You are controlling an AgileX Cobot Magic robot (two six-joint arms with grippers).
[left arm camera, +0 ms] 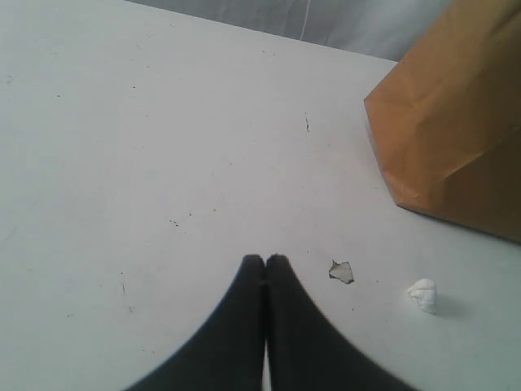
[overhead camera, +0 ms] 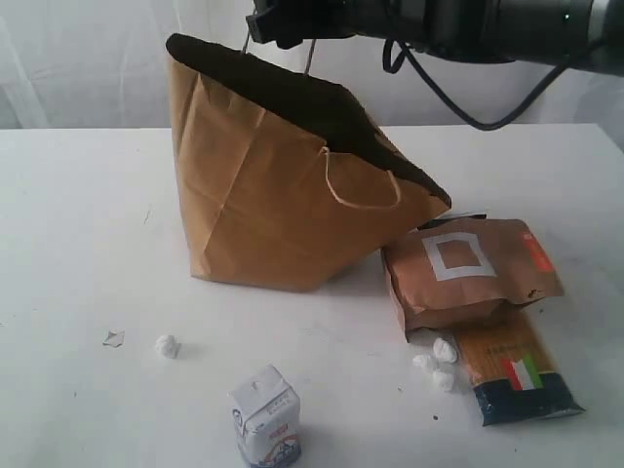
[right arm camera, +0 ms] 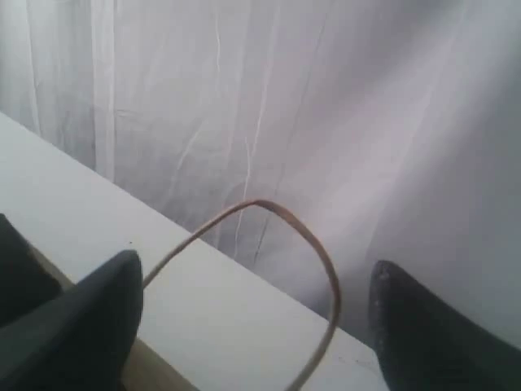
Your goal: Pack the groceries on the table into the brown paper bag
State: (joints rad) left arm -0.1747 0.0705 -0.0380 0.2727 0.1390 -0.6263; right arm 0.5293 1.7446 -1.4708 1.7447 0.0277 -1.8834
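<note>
The dark, cabled right arm (overhead camera: 458, 24) stretches level across the top of the exterior view from the right edge. Its wrist ends just above the raised back rim of the tall kraft-brown paper bag (overhead camera: 263, 195). The right arm's jaws stand wide apart and clamp nothing. The bag's pale twisted-cord rear handle (right arm camera: 281, 213) arches up in the gap between the two dark fingers (right arm camera: 89, 326); whether the cord brushes the nearer one cannot be told. The bag sits on the large white surface (overhead camera: 78, 244), leaning, with its dark mouth open toward the upper right and its front handle (overhead camera: 363, 205) hanging against its side.

The left arm's jaws are pressed fully together on nothing, tip to tip, pointing at bare surface. A small torn scrap (left arm camera: 342, 272) and a white crumpled wad (left arm camera: 423, 296) lie near them.

Just beside the bag's lower right corner lies the brown pouch with a white square (overhead camera: 468, 268), overlapping the long pasta packet (overhead camera: 517, 375). The small white carton (overhead camera: 265, 417) stands upright, well apart, at the front.
</note>
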